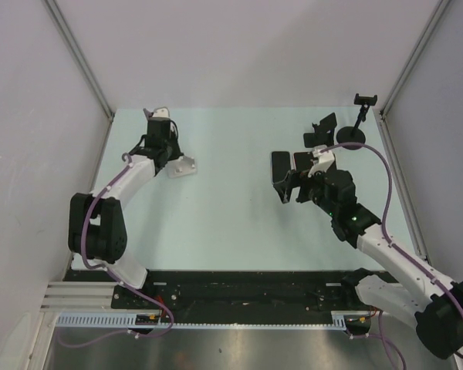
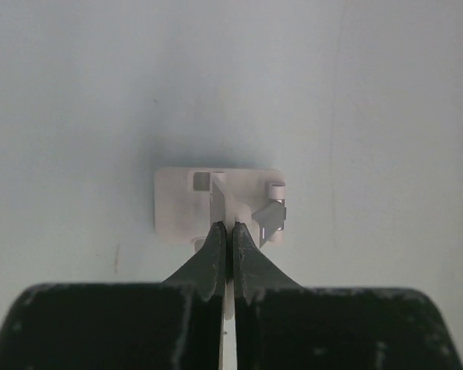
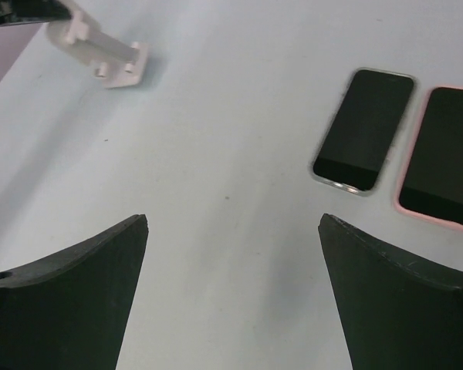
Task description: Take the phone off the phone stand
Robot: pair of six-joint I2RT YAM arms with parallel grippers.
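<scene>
**A:** What has the left side got?

**B:** The left gripper [image 2: 230, 230] is pinched together on a thin upright rib of the white phone stand [image 2: 181, 208]. The stand carries no phone.

**A:** So where is it?

**B:** Flat on the table [image 1: 224, 231], well apart from the stand, toward the right. A clear-edged phone [image 3: 363, 131] lies just beside a pink-cased phone [image 3: 444, 158], long axes roughly parallel. I cannot tell which one the task means.

**A:** And the right gripper [image 3: 233, 221]?

**B:** Jaws wide apart, holding nothing. In its wrist view both phones lie ahead and off to the right, so the right arm is much nearer. I judge the removal done.

**A:** Surroundings?

**B:** Pale, smooth tabletop, white walls on three sides, and a black clamp stand [image 1: 353, 137] in the far right corner.
</scene>
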